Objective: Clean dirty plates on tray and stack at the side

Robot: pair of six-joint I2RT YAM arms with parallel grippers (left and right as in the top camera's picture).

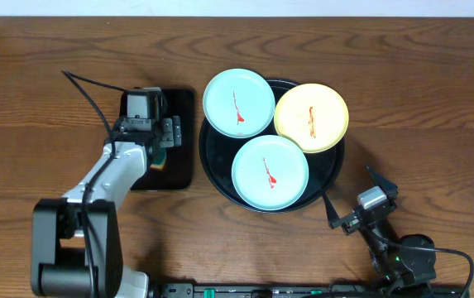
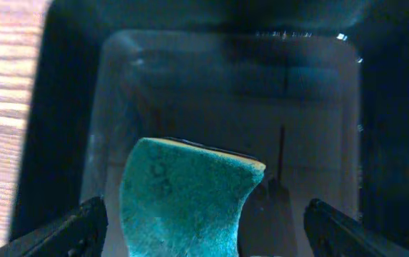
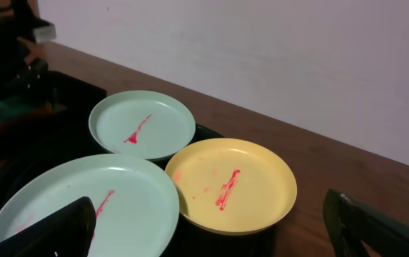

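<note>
Plates (image 1: pixel 270 171), three, all smeared, are sitting on tray (image 1: pixel 217 157). Left gripper (image 2: pixel 205 214) is straddling sponge (image 2: pixel 183 193) in small tray (image 2: pixel 318 107), jaws wide. We are judging: descend further, then close squarely. Right gripper (image 3: pixel 208 203) is idling wide beside tray.

A dark brown wooden table (image 1: pixel 46 66), its grain running side to side, carries two trays near its middle. The large round black tray (image 1: pixel 216 163), glossy with a raised rim, sits just right of centre. A smaller rectangular black tray (image 1: pixel 183 157) lies flat just beside it on the left, their edges close but not touching. Bare wood surrounds both trays on every side, reaching to the far edge and both ends of the table.
</note>
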